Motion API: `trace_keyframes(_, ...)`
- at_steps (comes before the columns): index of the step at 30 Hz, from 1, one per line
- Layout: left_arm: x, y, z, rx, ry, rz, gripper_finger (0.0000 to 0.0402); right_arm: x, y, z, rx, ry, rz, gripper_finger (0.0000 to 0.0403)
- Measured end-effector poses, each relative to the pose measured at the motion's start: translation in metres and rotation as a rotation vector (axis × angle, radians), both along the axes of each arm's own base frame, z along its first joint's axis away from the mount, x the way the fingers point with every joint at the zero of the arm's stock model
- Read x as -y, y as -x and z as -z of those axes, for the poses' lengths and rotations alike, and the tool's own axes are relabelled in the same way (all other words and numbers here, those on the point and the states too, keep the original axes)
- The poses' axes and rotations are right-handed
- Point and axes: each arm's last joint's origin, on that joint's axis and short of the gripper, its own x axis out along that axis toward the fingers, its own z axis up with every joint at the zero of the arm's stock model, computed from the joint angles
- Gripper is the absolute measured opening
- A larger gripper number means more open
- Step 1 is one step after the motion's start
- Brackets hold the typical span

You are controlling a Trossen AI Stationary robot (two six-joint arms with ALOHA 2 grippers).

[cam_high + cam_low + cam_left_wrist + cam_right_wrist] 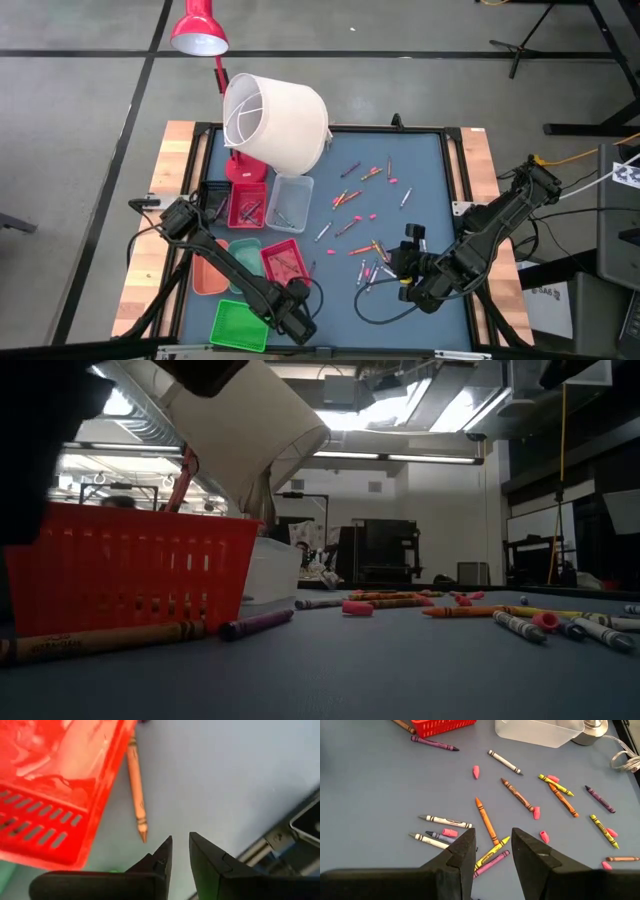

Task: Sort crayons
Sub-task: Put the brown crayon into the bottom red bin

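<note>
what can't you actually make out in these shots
- Contents of the red tray: blurred in the left wrist view, hidden by its slatted wall in the low view.
- Lamp base: partly covered by the white lampshade in the high view.
- Left gripper: nothing between its fingers; the arm hides it from above.
- Labels on the crayons: too small to read.
- Right gripper: fingers apart, empty.

High view straight down on table; low view level, close to red tray, shared with both wrists.
</note>
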Motion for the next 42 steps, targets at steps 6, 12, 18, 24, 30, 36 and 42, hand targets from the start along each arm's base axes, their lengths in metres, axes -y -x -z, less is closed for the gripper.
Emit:
trace_keyframes(6,-0.003,-0.001,0.011,-0.038,-0.038,-0.007,0.0050,0.000,0.000,0.000,0.000,0.000,0.000,0.0124)
trace_keyframes(12,-0.006,0.000,0.020,-0.087,-0.083,-0.015,0.0050,0.000,0.000,0.000,-0.001,0.001,0.000,0.0124)
trace_keyframes(18,-0.009,-0.002,0.030,-0.109,-0.111,-0.024,0.0050,0.000,0.000,0.000,-0.001,0.001,0.000,0.0124)
trace_keyframes(24,-0.009,-0.004,0.035,-0.108,-0.117,-0.023,0.0050,0.000,0.000,0.000,-0.002,0.002,0.000,0.0124)
trace_keyframes(30,-0.007,-0.005,0.038,-0.110,-0.109,0.013,0.0050,0.000,0.000,0.000,-0.002,0.002,0.000,0.0124)
trace_keyframes(36,-0.007,-0.005,0.039,-0.112,-0.105,0.013,0.0036,0.000,0.000,0.000,-0.002,0.002,0.000,0.0124)
trace_keyframes(42,-0.008,-0.005,0.038,-0.117,-0.108,0.013,0.0005,0.000,0.000,0.000,-0.002,0.003,0.000,0.0124)
